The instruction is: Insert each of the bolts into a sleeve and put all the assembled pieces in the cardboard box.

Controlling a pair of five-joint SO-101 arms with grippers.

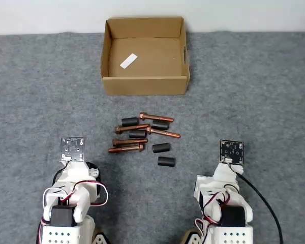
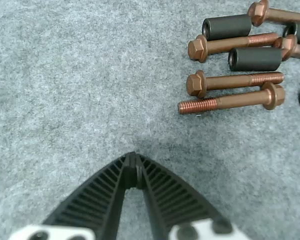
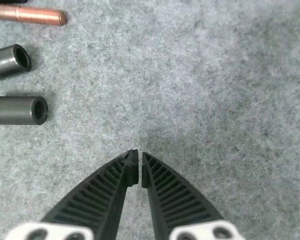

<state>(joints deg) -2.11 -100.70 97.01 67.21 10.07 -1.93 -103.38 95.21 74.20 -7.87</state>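
Now both arms sit low in the frame, jaws together, parts loose between them.
We see the left gripper (image 2: 135, 160) with its ribbed jaws pressed tip to tip over the grey mat (image 1: 254, 101), and the right gripper (image 3: 140, 159) with its jaws together too, only a sliver showing between the tips; both are empty. From the high view, the left arm (image 1: 73, 193) is at the lower left and the right arm (image 1: 226, 198) at the lower right. Five copper bolts (image 1: 156, 118) and five black sleeves (image 1: 166, 161) lie mixed in a loose cluster at the centre of the frame, every bolt still outside a sleeve. Two sleeves lie at the cluster's lower right, just apart from the rest. The cardboard box (image 1: 145, 85) stands open at the upper centre, apart from the cluster, with a white slip (image 1: 128, 61) on its floor.
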